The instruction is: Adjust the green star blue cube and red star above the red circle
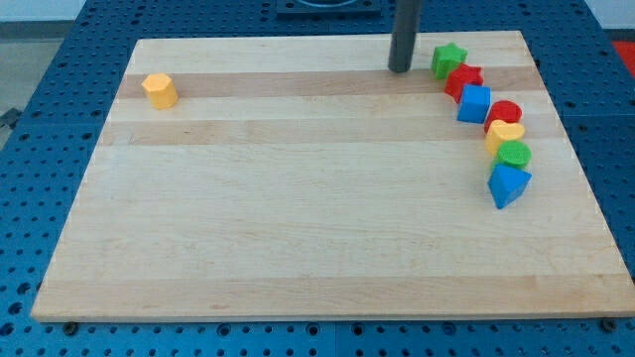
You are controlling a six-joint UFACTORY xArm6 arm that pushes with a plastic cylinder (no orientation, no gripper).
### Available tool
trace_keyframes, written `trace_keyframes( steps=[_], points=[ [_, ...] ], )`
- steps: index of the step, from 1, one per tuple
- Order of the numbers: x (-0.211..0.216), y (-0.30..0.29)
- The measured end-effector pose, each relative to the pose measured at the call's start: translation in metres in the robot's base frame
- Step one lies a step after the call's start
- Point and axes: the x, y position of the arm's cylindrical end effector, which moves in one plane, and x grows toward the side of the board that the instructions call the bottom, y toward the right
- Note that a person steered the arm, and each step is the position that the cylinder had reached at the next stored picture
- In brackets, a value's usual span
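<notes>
Near the desk's (298,198) top edge, my tip (400,69) stands just left of the green star (448,59); a hard push could scatter the red star (463,79), blue cube (474,103) and red circle (505,113). No pincer exists.

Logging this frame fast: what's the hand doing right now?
No hand fitted: my tip is bare, holding nothing, just to the view's left of the green star, not touching it.

- a single view looks down at a slant from beyond the wooden board's (298,198) near edge.
- only three board corners fit in frame.
</notes>
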Motion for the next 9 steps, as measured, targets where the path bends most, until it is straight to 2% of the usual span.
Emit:
trace_keyframes(
  steps=[1,4,5,6,7,9],
  points=[
    [-0.023,0.012],
    [-0.024,0.112],
    [-0.031,0.098],
    [-0.034,0.047],
    [-0.017,0.007],
    [0.031,0.0]
  ],
)
